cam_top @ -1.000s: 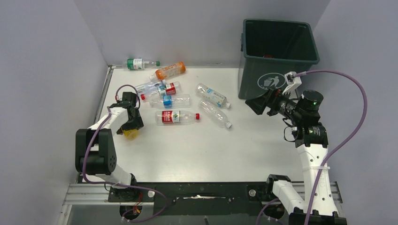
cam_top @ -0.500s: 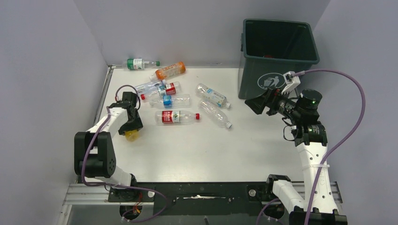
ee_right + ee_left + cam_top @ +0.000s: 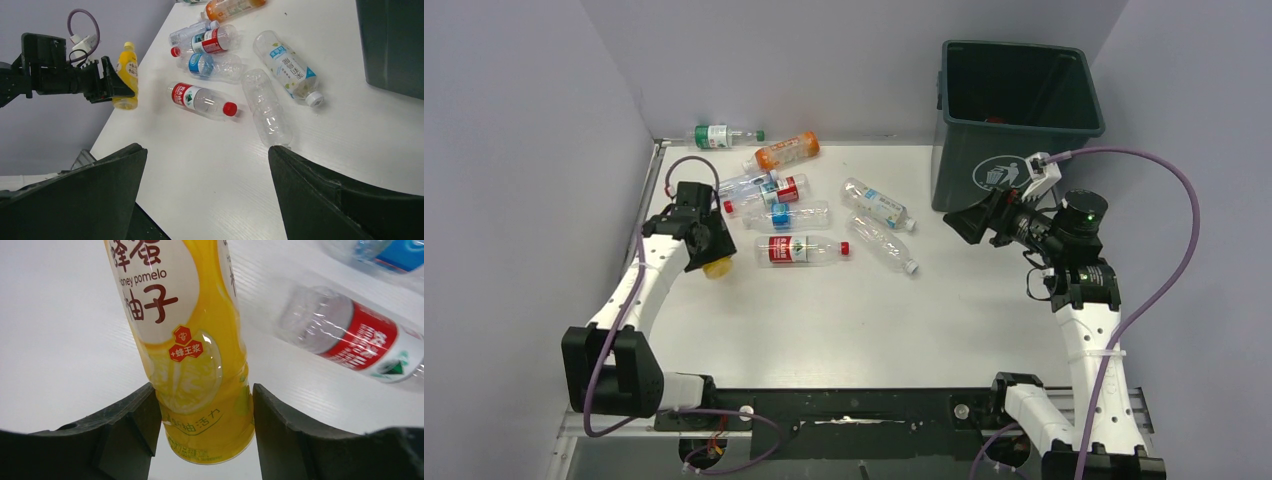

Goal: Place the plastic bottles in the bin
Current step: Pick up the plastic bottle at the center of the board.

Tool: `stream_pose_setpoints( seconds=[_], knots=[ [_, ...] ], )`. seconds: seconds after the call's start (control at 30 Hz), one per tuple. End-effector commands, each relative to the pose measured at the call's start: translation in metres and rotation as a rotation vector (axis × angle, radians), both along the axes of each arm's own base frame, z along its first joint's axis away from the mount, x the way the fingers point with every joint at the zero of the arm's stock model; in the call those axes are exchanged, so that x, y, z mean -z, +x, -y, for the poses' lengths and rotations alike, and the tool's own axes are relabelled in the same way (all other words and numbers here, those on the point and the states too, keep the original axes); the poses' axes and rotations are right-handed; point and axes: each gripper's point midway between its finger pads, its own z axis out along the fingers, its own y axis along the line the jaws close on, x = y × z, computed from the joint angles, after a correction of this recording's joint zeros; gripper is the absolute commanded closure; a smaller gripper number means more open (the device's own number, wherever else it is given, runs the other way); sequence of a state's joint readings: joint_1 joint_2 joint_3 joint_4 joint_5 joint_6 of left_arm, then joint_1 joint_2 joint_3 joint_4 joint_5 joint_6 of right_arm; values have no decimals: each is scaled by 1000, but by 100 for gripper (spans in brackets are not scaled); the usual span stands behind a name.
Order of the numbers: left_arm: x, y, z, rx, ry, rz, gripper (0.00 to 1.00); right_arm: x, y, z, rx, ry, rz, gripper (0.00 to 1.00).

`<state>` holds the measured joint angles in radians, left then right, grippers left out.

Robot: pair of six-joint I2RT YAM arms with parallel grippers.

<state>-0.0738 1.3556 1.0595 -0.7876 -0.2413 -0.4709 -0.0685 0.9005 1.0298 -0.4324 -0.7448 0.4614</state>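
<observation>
On the left side of the white surface (image 3: 844, 320), the yellow bottle (image 3: 718, 267) is held by the left hand (image 3: 709, 252), whose two fingers are clamped on its lower part, one on each side. In the left wrist view the bottle (image 3: 200, 365) is seen pressed between both black fingers (image 3: 130, 425), with "honey pomelo" printed on its white label. From the right wrist view it is shown upright, cap on top; whether its base touches the surface cannot be told.

Just beside it, a clear bottle with a red label and red cap (image 3: 799, 249) is lying on its side. Further back, several more clear bottles with red and blue labels (image 3: 764, 190) are lying close together, and two clear bottles (image 3: 879, 225) are spread towards the middle. An orange bottle (image 3: 786, 151) and a green-labelled bottle (image 3: 719, 135) are found near the back wall.

The bin (image 3: 984, 165) is placed at the far right corner, well apart from the held bottle. The right hand (image 3: 969, 222) is held above the surface just in front of the bin, its fingers spread wide with nothing between them.
</observation>
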Motion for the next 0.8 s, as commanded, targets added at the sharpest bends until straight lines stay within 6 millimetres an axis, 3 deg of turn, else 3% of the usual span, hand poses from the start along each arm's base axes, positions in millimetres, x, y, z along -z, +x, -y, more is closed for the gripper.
stream_pose_setpoints(
  seconds=[0.0,0.23,0.5,0.77],
  knots=[
    [-40,12,44,68,-122,118,61,-6,0,-6,-19,27,4,2],
    [-71,21,107,178,-162,207,62,-3,12,-5,22,45,-66,2],
    [-98,40,186,306,-131,282,63,-16,30,-14,44,-17,-93,2],
    [-112,20,264,467,-195,325,63,1,29,-7,107,-39,-134,2]
  ],
)
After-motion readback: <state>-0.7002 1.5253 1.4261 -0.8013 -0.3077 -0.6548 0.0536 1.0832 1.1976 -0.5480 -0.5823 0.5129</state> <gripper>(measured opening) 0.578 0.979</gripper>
